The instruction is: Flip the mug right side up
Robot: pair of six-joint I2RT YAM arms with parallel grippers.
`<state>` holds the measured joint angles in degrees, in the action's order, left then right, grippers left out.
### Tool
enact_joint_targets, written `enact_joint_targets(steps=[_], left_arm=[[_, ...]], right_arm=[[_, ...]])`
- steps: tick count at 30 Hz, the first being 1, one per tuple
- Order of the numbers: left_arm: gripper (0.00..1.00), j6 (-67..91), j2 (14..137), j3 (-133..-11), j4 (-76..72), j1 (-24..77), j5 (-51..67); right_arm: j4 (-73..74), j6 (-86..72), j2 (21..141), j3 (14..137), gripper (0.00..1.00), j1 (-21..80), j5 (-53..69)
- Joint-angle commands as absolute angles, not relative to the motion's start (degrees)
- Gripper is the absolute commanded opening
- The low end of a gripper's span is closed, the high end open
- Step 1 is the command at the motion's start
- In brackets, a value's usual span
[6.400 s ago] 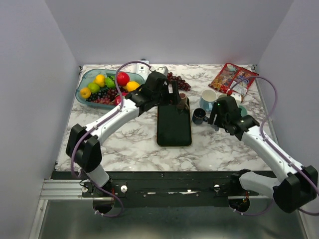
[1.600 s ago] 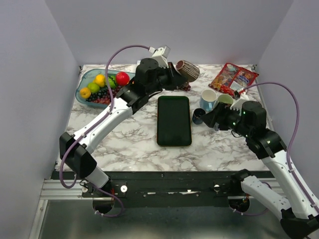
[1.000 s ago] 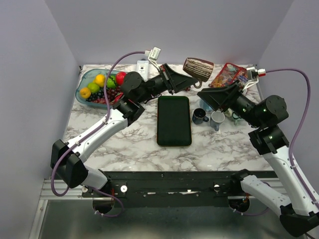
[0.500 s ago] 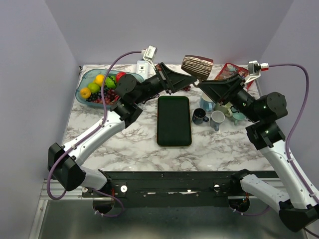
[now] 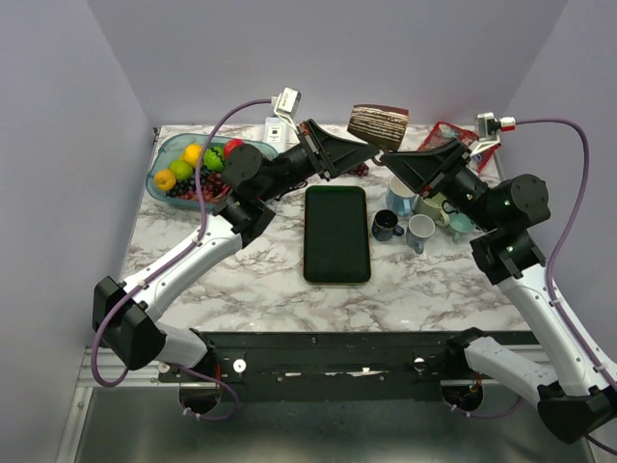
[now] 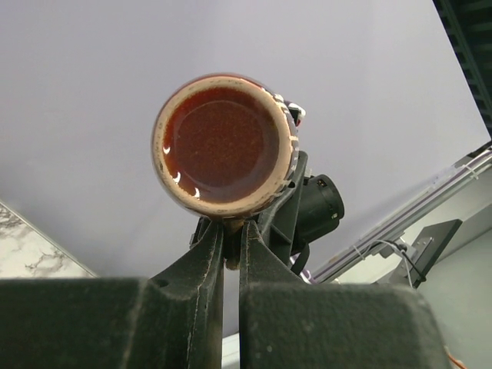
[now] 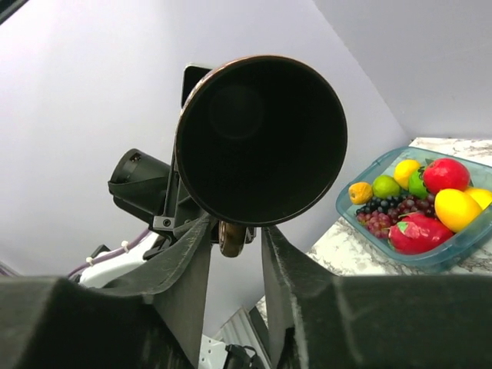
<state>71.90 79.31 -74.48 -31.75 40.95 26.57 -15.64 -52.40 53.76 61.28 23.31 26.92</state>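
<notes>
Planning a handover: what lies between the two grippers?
The brown mug, held aloft on its side by the left gripper, its mouth toward the right gripper; top view.

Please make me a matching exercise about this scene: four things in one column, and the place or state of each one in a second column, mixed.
Things
1. mug
2. tray
3. bowl
4. dark cup

Places or states
a. stands just right of the tray
b. up in the air, on its side
c. at the far left
d. lies flat in the middle

Pairs: 1-b, 2-d, 3-c, 4-a
</notes>
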Motion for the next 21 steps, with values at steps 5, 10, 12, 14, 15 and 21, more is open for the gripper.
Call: enact_joint_targets(steps=[5,10,12,14,15,21], left_arm=[[0.0,72.2,79.7,-72.4,-36.5,42.4,25.8],[0.0,68.6,79.5,-71.8,-35.0,43.6,23.8],[0.0,67.2,79.3,-72.2,-34.2,43.9,22.9],[0.0,65.7,78.9,-72.0,-33.0,44.4,22.2],[0.0,65.3,78.8,-71.9,-32.9,44.4,22.1],[0.0,65.1,79.0,-71.8,-32.3,44.6,22.1]], right_arm=[[-21.7,-57.7,54.7,60.4,0.34,23.7,26.4],[-22.4,-60.8,56.0,60.2,0.34,23.7,27.3],[-23.1,-62.6,56.1,59.6,0.34,23.7,27.2],[-24.3,-63.7,56.0,58.5,0.32,23.6,26.7],[-24.5,-64.0,56.0,58.3,0.31,23.6,26.7],[-24.1,-63.6,56.1,58.6,0.01,23.6,26.5]])
